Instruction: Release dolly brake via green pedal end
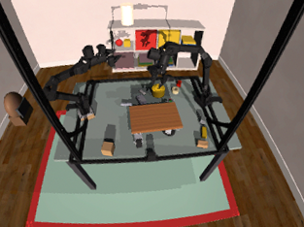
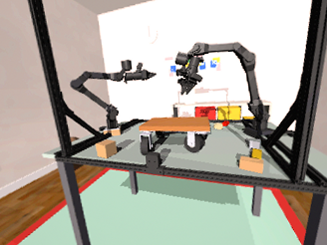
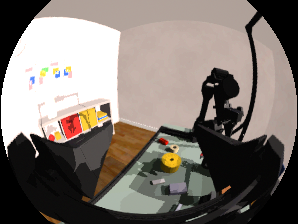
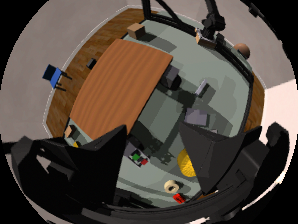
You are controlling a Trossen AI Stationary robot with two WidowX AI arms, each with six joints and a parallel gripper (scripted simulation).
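Note:
The dolly (image 1: pixel 155 117) has a wooden top and stands on black casters in the middle of the table; it also shows in the exterior view (image 2: pixel 175 124). In the right wrist view a small green and red brake pedal (image 4: pixel 137 157) sits by the caster at the dolly's near edge (image 4: pixel 116 92). My right gripper (image 2: pixel 186 86) hangs high above the table behind the dolly, pointing down, with its fingers partly apart and empty. My left gripper (image 2: pixel 150 75) is held high, level, off to the side, with its fingers wide open and empty.
A yellow object (image 1: pixel 158 91) and a tape roll (image 1: pixel 176 89) lie behind the dolly. Cardboard boxes (image 1: pixel 108 148) (image 1: pixel 203 143) sit near the front corners. Black frame posts (image 2: pixel 51 79) stand around the table. A shelf (image 1: pixel 153 42) is at the back wall.

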